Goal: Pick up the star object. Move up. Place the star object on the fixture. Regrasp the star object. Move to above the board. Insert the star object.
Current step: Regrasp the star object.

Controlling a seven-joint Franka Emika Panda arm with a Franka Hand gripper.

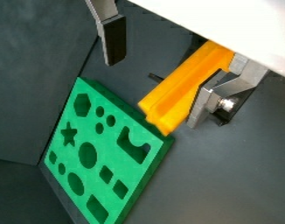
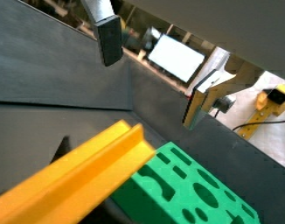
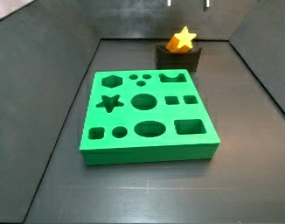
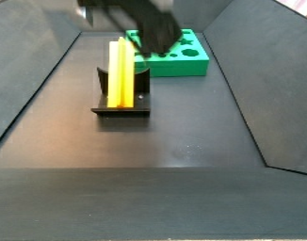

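Note:
The orange-yellow star object (image 4: 122, 71) lies on its side across the dark fixture (image 4: 122, 113). In a side view its star-shaped end (image 3: 183, 39) shows on top of the fixture (image 3: 180, 59). The green board (image 3: 145, 118) lies flat beside it. My gripper (image 1: 156, 92) is open and empty, hovering above the star object (image 1: 186, 87), which runs close beside one finger (image 1: 209, 101). The other finger (image 1: 114, 39) is well clear of it. In the other wrist view the gripper (image 2: 155, 87) stands above the star object (image 2: 75, 179) and the board (image 2: 191, 188). In a side view the gripper (image 4: 134, 17) is a dark blur over the star object's far end.
Dark sloping walls (image 3: 63, 96) enclose the dark floor (image 4: 182, 141) around the board and fixture. Beyond the wall, a wrist view shows a bright screen (image 2: 177, 57) and a yellow device with a cable (image 2: 271, 101).

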